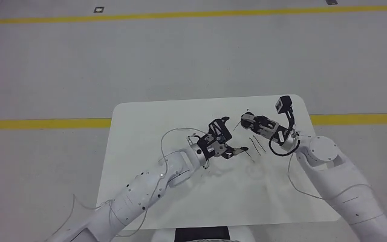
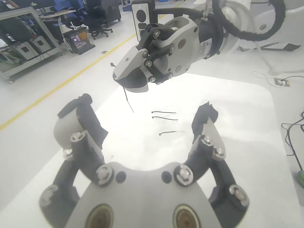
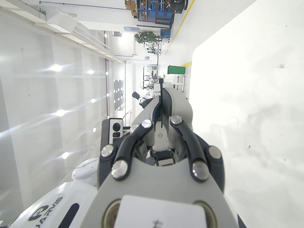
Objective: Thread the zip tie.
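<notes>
My right gripper [image 3: 163,93] is shut on a thin black zip tie [image 3: 162,105] that runs between its fingers, its head end poking past the tips. In the left wrist view the right gripper [image 2: 129,81] hovers above the white table [image 2: 237,124] with the zip tie [image 2: 128,102] dangling below it. My left gripper [image 2: 144,117] is open and holds nothing, a short way off and facing the right gripper. In the top view the left gripper [image 1: 233,138] and the right gripper [image 1: 243,122] sit close together over the middle of the table.
Three loose black zip ties [image 2: 165,119] lie on the table beyond my left gripper, also visible as loose zip ties [image 1: 256,145] in the top view. The table edge [image 1: 115,151] borders open floor with a yellow line [image 1: 54,123].
</notes>
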